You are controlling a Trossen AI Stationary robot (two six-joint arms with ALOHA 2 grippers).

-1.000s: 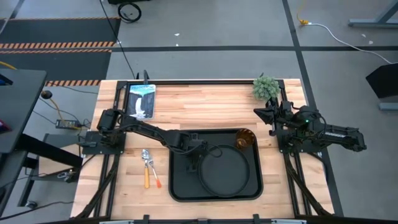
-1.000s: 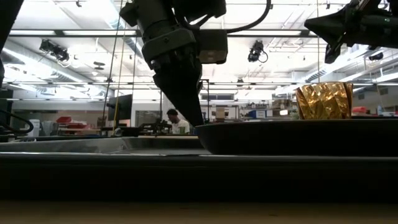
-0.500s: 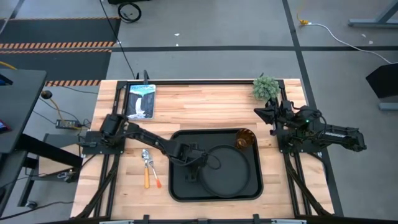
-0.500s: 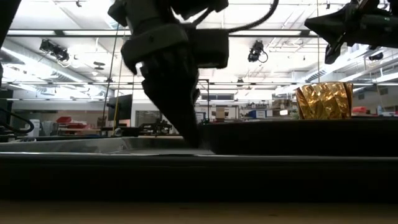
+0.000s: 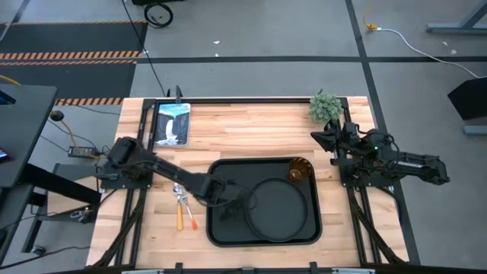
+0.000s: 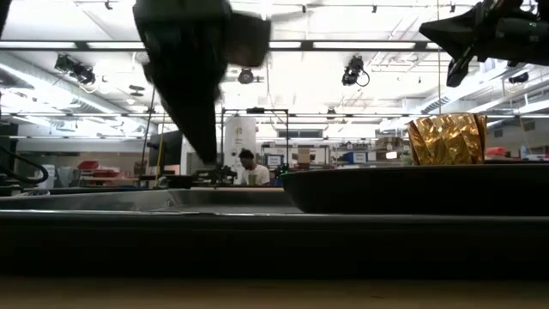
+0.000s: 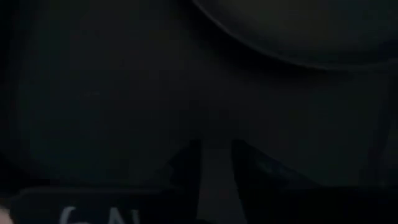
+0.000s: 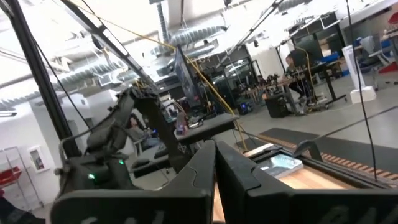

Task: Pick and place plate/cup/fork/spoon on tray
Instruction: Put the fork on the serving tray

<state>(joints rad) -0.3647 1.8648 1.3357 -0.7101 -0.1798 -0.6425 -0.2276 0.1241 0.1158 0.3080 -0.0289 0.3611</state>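
Note:
The black tray (image 5: 262, 161) lies in the middle of the table. The round black plate (image 5: 278, 211) lies flat in its right half, and the amber cup (image 5: 298, 170) stands upright in its far right corner. The spoon (image 5: 180, 218) and the fork (image 5: 191, 221) lie side by side on the wood left of the tray. My left gripper (image 5: 233, 203) hangs over the tray's left half, just left of the plate's rim. Its fingers are a little apart and empty in the left wrist view (image 7: 216, 180). My right gripper (image 5: 319, 138) waits shut beyond the tray's far right corner.
A blue-and-white picture card (image 5: 173, 122) lies at the table's far left, and a small green plant (image 5: 326, 106) stands at the far right. In the low view a person (image 6: 250, 168) shows in the room beyond the table. Bare wood lies between the card and the tray.
My left gripper has come away from the plate's left rim. It first dipped toward the tray floor, then rose and drew back toward the table's left edge. The plate stays flat in the tray.

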